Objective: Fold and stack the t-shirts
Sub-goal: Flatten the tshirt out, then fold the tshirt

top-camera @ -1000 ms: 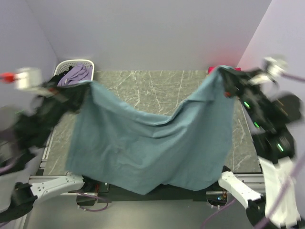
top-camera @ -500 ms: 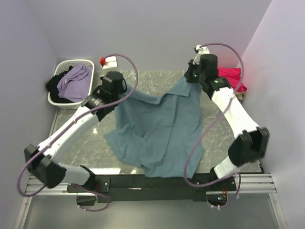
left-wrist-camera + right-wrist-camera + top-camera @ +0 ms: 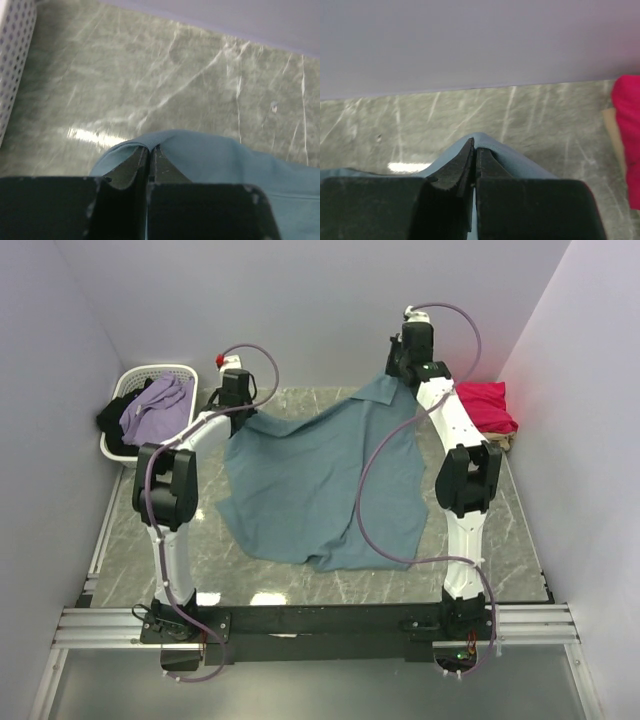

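Both arms reach to the far side of the table (image 3: 505, 540), and each holds a corner of the teal-blue t-shirt (image 3: 320, 480). The left gripper (image 3: 243, 412) has its jaws pinched tight on a fold of the cloth, plain in its wrist view, and the right gripper (image 3: 392, 378) is clamped the same way on the other corner. The held edge runs left to right across the table, its right end a little farther back than the left. From that line the shirt spreads toward the arm bases, its lower part rumpled on the marble. So the cloth lies on the near side of both grippers, its length running far to near. Laying it flat, I reckon, depends on a taut top edge. The crimson-pink t-shirt (image 3: 485, 405) sits apart at the far right, the white basket (image 3: 160, 370) at the far left.
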You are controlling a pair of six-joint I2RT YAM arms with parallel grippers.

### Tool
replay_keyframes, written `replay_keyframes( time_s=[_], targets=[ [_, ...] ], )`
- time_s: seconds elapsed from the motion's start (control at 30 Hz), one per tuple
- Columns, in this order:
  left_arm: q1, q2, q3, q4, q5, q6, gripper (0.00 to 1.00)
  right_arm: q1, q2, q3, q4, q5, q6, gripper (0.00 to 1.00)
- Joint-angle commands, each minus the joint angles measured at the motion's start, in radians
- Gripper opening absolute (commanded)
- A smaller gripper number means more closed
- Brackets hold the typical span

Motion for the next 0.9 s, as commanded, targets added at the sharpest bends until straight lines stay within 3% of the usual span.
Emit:
replay_keyframes(
  time_s=[0.0, 0.23, 0.47, 0.87],
  targets=[
    [0.045, 0.051, 0.135, 0.144, 0.094, 0.034, 0.01, -0.048, 0.016, 0.092, 0.064, 0.076, 0.041, 0.00],
    [0.111, 0.072, 0.129, 0.117, 0.021, 0.052, 0.01, -0.069, 0.055, 0.086, 0.023, 0.037, 0.050, 0.00],
    [0.145, -0.028, -0.054, 0.099, 0.144, -0.018, 0.02, -0.070, -0.088, -0.167, 0.002, -0.052, 0.087, 0.00],
    [0.145, -0.060, -0.104, -0.055, 0.273, -0.087, 0.01, -0.069, -0.245, -0.402, -0.132, -0.147, 0.104, 0.00]
  ],
)
